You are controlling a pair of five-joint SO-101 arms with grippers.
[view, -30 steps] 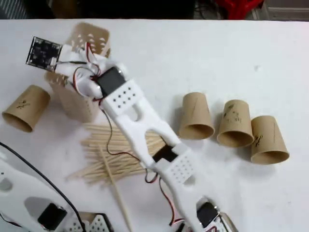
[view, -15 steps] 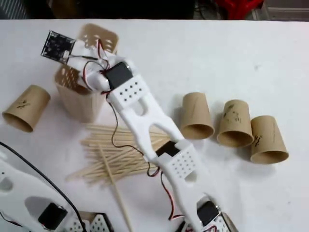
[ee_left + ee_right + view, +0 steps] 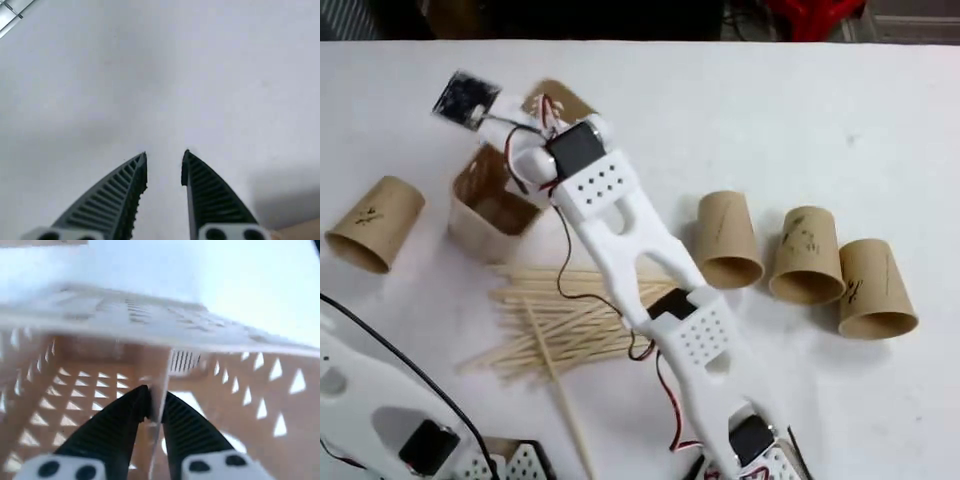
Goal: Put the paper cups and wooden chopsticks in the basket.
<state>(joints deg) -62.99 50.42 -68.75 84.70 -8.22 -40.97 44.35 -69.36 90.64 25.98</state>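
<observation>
Right gripper (image 3: 156, 407) pinched basket (image 3: 480, 232) wall, 10 o'clock on counter (image 3: 820, 120) — light, prob. flexy plastic; left gripper (image 3: 164, 165) gaped, empty.

In the high view the basket (image 3: 485, 200) is partly covered by the right arm (image 3: 620, 230) and its blurred wrist camera (image 3: 468, 98) — much of the rim is hidden. Part of the chopsticks (image 3: 535, 320) is concealed under the same arm. The left arm (image 3: 370, 410) is cut off by the view's edge. Marks on the paper cups (image 3: 807, 255) are too small to be made out. A tan sliver (image 3: 300, 234) — cut by the left wrist view's edge — cannot be identified.
</observation>
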